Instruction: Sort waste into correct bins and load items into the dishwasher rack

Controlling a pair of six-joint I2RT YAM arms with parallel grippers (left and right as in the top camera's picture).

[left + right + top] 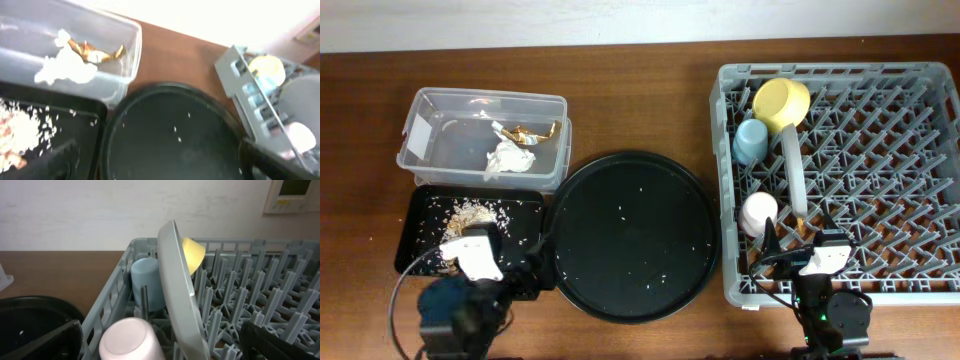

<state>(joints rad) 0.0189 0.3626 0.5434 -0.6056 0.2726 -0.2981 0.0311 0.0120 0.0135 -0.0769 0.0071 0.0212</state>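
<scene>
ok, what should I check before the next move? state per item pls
1. Napkin and gold wrapper in the clear tub: ok.
2. Food scraps in the shallow black tray: ok.
3. Round tray free of crumbs: not ok, white specks on it.
4. Yellow bowl, blue cup, pink cup and plate in the rack: ok.
5. Chopsticks loaded: cannot tell.
6. Left gripper and right gripper open and empty: ok.

No text can be read anywhere. A white label [415, 147] is seen on the clear tub [485, 93], prob. blank; wall panel [292, 195] markings illegible.
</scene>
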